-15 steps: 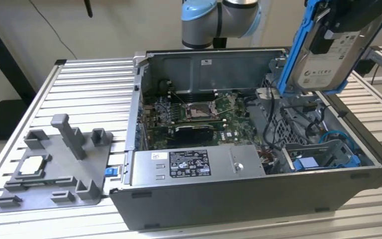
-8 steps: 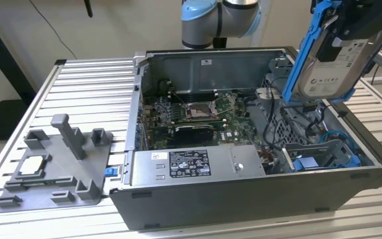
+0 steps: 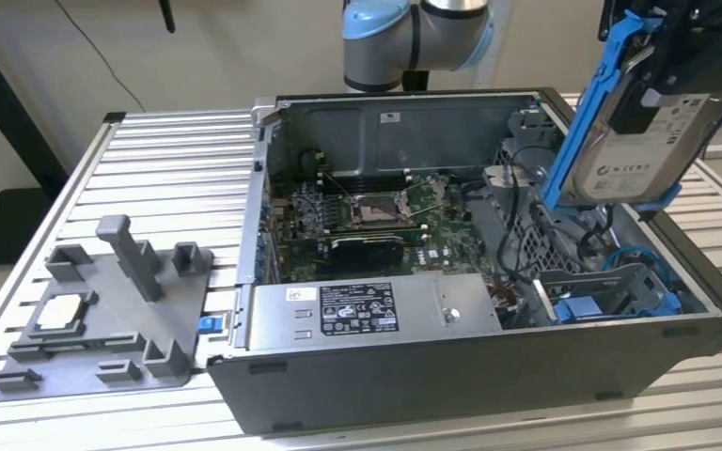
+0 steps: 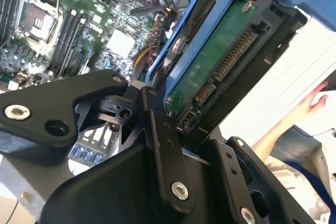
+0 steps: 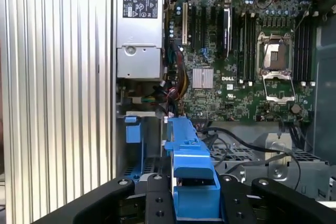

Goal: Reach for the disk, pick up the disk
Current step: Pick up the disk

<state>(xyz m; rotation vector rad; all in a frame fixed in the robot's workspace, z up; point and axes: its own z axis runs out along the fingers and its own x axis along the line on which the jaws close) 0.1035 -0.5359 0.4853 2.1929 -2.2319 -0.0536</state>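
Observation:
The disk (image 3: 624, 155), a silver hard drive with a white label in a bright blue frame, hangs tilted in the air above the open computer case's drive bay, at the exterior view's right. My black gripper (image 3: 684, 52) is shut on its upper end. In the second wrist view the disk (image 4: 220, 61) shows its green circuit board and connector edge, clamped by the gripper (image 4: 197, 129). The first wrist view looks down along the disk's blue frame (image 5: 190, 163), which sits in the gripper (image 5: 194, 198) above the case.
The open computer case (image 3: 487, 371) lies on a slatted metal table (image 3: 161, 178), with motherboard (image 3: 374, 202), power supply (image 3: 368, 308) and a drive bay (image 3: 612, 287) holding a blue bracket. A grey fixture (image 3: 117, 315) carrying a small silver chip (image 3: 63, 313) stands at the exterior view's left. A person's hand (image 4: 310, 106) is nearby.

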